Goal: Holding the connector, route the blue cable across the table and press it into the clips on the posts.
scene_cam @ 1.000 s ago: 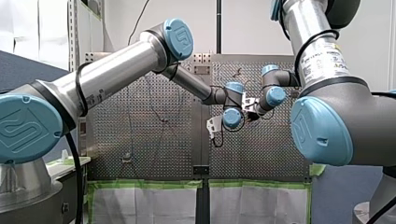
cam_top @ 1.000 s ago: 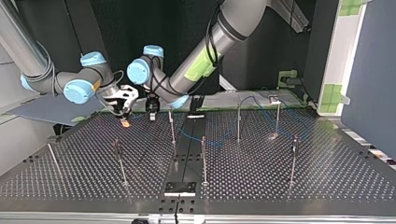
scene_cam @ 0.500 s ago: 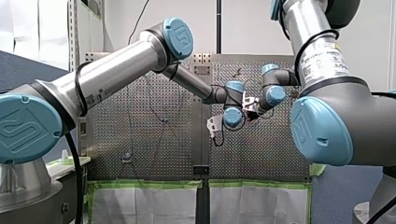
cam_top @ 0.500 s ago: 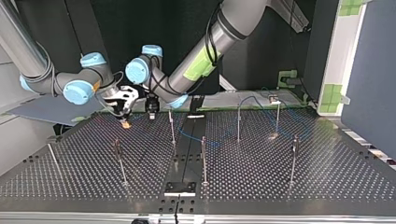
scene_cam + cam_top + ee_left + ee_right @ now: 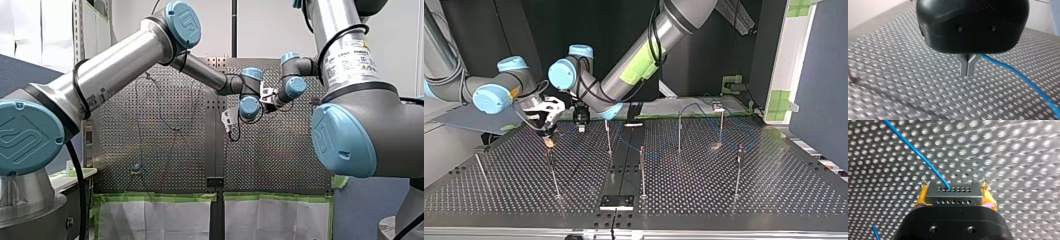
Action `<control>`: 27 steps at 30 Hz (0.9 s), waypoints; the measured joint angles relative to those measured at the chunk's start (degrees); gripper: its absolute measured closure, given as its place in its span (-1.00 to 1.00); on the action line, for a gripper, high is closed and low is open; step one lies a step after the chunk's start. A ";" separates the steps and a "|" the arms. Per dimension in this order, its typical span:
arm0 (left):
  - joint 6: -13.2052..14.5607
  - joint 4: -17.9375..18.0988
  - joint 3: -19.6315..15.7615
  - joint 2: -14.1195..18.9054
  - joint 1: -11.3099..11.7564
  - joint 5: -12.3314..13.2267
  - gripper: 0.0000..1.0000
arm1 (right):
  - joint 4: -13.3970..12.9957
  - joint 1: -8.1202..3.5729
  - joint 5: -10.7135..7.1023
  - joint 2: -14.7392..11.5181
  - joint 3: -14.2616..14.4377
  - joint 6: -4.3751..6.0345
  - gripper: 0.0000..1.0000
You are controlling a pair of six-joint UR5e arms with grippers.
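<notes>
Now my right gripper (image 5: 955, 198) is pinching a small grey metal connector (image 5: 953, 192) with two rows of tiny holes in it. The connector sits snug between the gripper's yellow pads (image 5: 920, 201), one pad on each side. A thin blue cable (image 5: 920, 155) comes out of one hole in the connector and runs away over the grey table full of holes (image 5: 724, 200). In the top view this gripper hangs just above the table, close to the far edge and toward the far left corner, and the connector is there with it. My left gripper (image 5: 967, 68) is black, and its two metal fingers (image 5: 964, 65) are pressed tight together with no gap at the tips. The blue cable comes out right beside those fingers and slopes down to the table. I cannot tell if the fingers touch it. In the top view my left gripper points down near the same far edge, just beside my right gripper, and the two do not touch. Thin metal posts (image 5: 642, 170) stand straight up across the middle of the table, some toward the near edge and some further back. The blue cable lies loose on the table among the posts.
</notes>
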 joint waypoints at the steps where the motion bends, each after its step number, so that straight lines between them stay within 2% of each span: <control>1: 0.00 -0.10 0.00 0.48 -0.03 -0.02 1.00 | 0.23 -0.03 -0.06 -0.55 -0.03 0.07 1.00; 10: -0.03 -0.86 -0.01 3.09 -1.20 -1.81 1.00 | 1.80 0.26 -0.33 -4.67 -0.08 0.15 1.00; 16: 0.05 -1.18 -0.02 4.57 -1.88 -2.15 1.00 | 2.71 0.02 -1.92 -7.41 -0.12 0.23 1.00; 27: 0.11 -2.47 -0.01 7.80 -2.46 -5.14 1.00 | 4.34 -0.11 -2.58 -9.43 -0.15 0.26 1.00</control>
